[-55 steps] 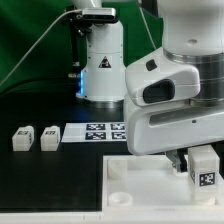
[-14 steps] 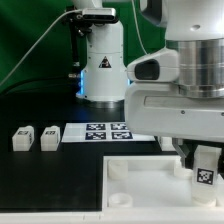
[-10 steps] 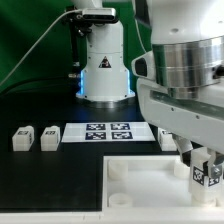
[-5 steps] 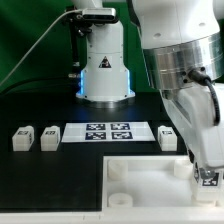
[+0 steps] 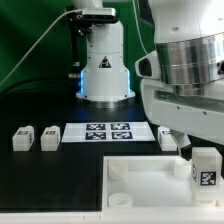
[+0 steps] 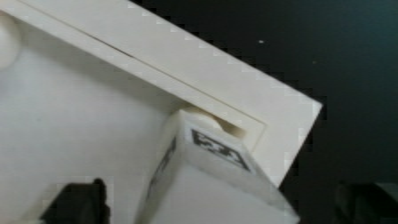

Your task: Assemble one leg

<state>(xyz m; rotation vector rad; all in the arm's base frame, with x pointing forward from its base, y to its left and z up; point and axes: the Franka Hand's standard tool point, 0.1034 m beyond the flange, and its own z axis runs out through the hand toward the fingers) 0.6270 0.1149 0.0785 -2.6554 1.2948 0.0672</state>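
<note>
A leg [image 5: 205, 170], a small white block with a square tag, stands upright in the near right corner socket of the large white panel [image 5: 140, 188] on the exterior view's right. In the wrist view the leg [image 6: 217, 165] sits at the panel's corner [image 6: 107, 110]. My gripper [image 5: 198, 160] is low around it. In the wrist view the gripper [image 6: 222, 205] has its fingers [image 6: 75, 200] either side of the leg, with a gap showing on one side. The jaws look open. Two more legs [image 5: 22, 138] [image 5: 49, 137] lie at the exterior view's left, and another [image 5: 168, 137] lies behind the panel.
The marker board [image 5: 108, 132] lies between the loose legs. The arm's white base with blue lights rises at the back. The arm's bulky body [image 5: 190, 80] fills the exterior view's right. The table is black.
The wrist twisted round over the leg half a second ago and has now turned partway back. The leg stays in the corner socket. The other legs have not moved.
</note>
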